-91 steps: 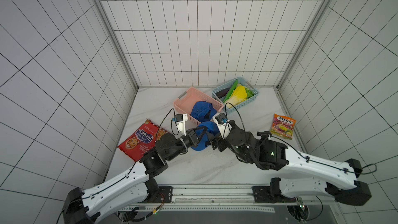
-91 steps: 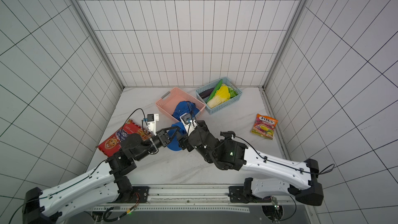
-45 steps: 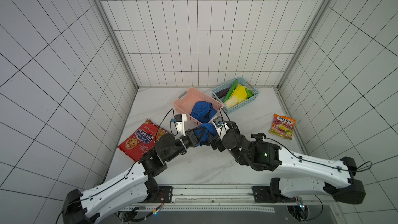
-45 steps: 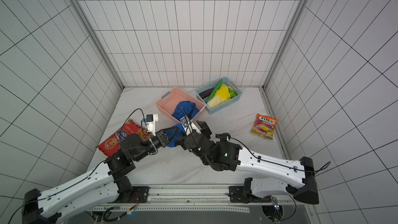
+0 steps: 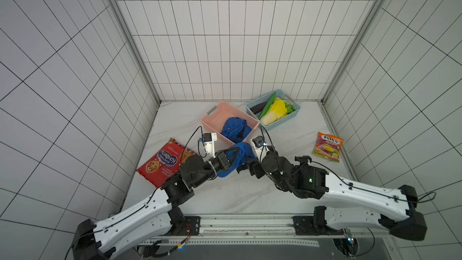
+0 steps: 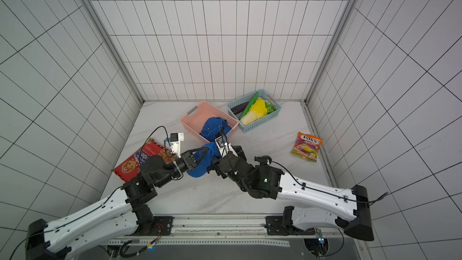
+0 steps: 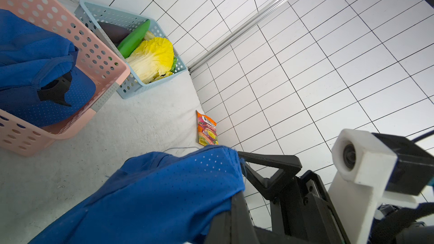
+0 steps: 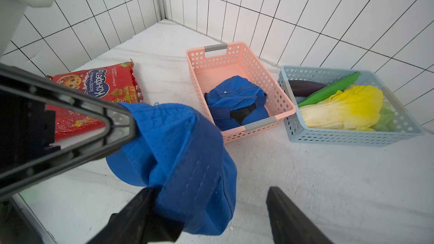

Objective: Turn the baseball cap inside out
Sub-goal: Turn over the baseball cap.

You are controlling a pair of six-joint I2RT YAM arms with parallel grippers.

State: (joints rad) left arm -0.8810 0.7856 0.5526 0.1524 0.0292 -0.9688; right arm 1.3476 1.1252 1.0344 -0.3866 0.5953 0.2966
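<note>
A blue baseball cap [image 5: 241, 156] [image 6: 201, 163] hangs just above the table's middle, between my two arms. My left gripper [image 5: 236, 151] [image 6: 206, 150] is shut on a fold of its fabric [image 7: 164, 195]. In the right wrist view the cap [image 8: 187, 149] droops from that pinch, brim toward the table. My right gripper [image 8: 210, 191] [image 5: 246, 168] is open around the cap's lower edge. One of its fingers [image 8: 141, 207] touches the cloth and the other one [image 8: 286, 217] stands apart from it. A second blue cap [image 5: 235, 127] lies in the pink basket [image 5: 217, 113].
The pink basket stands just behind the held cap, with a light-blue basket [image 5: 292, 118] of vegetables beside it. A red sweets packet [image 5: 165, 163] lies at the left under my left arm. An orange candy bag [image 5: 327, 146] lies at the right.
My right gripper has shifted slightly around the cap and its jaws have narrowed a little. My left gripper has kept its hold in the same place.
</note>
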